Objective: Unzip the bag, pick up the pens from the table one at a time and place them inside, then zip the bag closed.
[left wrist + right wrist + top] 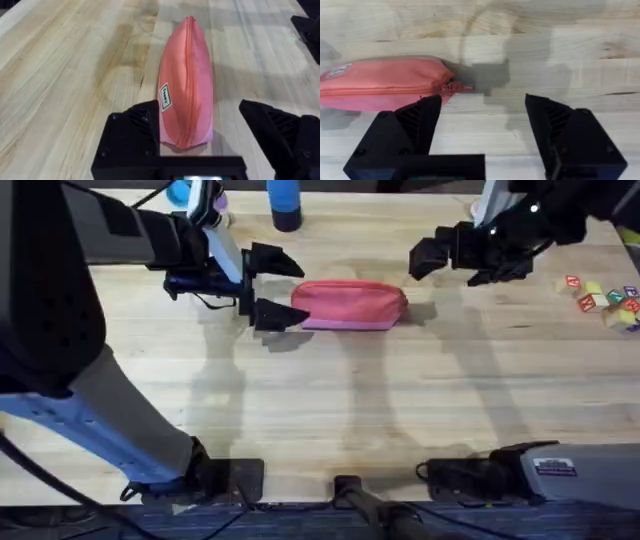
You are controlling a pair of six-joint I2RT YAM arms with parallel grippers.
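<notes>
On grainy planks, soft rounded pouch [350,305].

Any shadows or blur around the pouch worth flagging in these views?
Overhead: soft arm shadows fall on the table in front of the bag; the left arm looms dark and blurred at the left edge. Left wrist: faint shadows on the wood either side of the bag, which is sharp. Right wrist: a grey shadow patch lies beside the zipper pull.

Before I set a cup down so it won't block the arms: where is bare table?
The table is bare between the bag and the arm bases. Crowded: the bag's ends, with the left gripper and right gripper, and the toy blocks.
</notes>
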